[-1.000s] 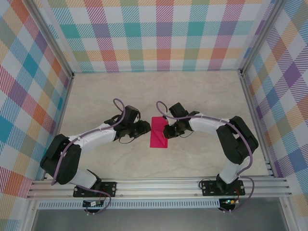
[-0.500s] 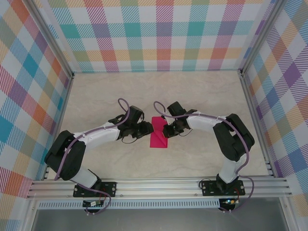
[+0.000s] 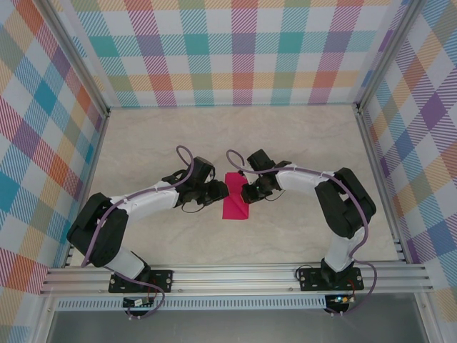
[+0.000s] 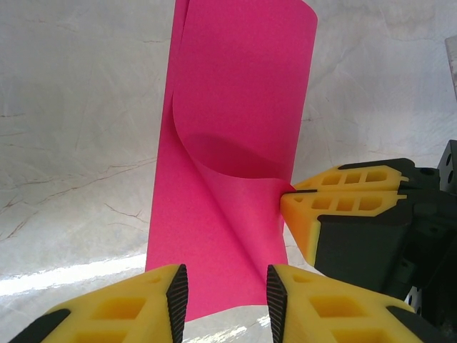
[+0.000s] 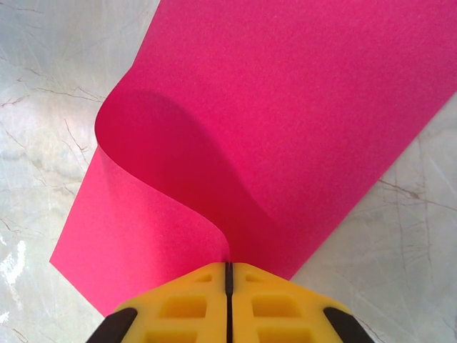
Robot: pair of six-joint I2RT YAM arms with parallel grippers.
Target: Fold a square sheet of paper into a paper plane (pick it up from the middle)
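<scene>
The square sheet of paper point(image 4: 228, 143) lay on the table point(image 3: 300, 143), about midway between its left and right edges and well clear of the far and near edges. It presented as a doubled oblong strip, with the upper layer curled up off the lower one.

The right gripper point(image 5: 228, 266) was fully closed on one long edge of that upper layer. The left gripper point(image 4: 223, 286) stood partly open over the strip's left long edge, near the middle of its length. Nothing was clamped in it, and I could not tell whether its pads touched the paper.

I judged the step in hand to be an early fold — the lifted layer being turned over. The next move called for the lower layer to be held down on the left gripper's side while the pinched edge was carried across, aligned and pressed into a crease.

Materials: the paper was thin, matte, magenta-pink stock, bending in a smooth bulge without kinks. The fingers were yellow moulded blocks with open cells, faced with black pads. The table surface was pale and marble-patterned — smooth, with a slight gloss.
</scene>
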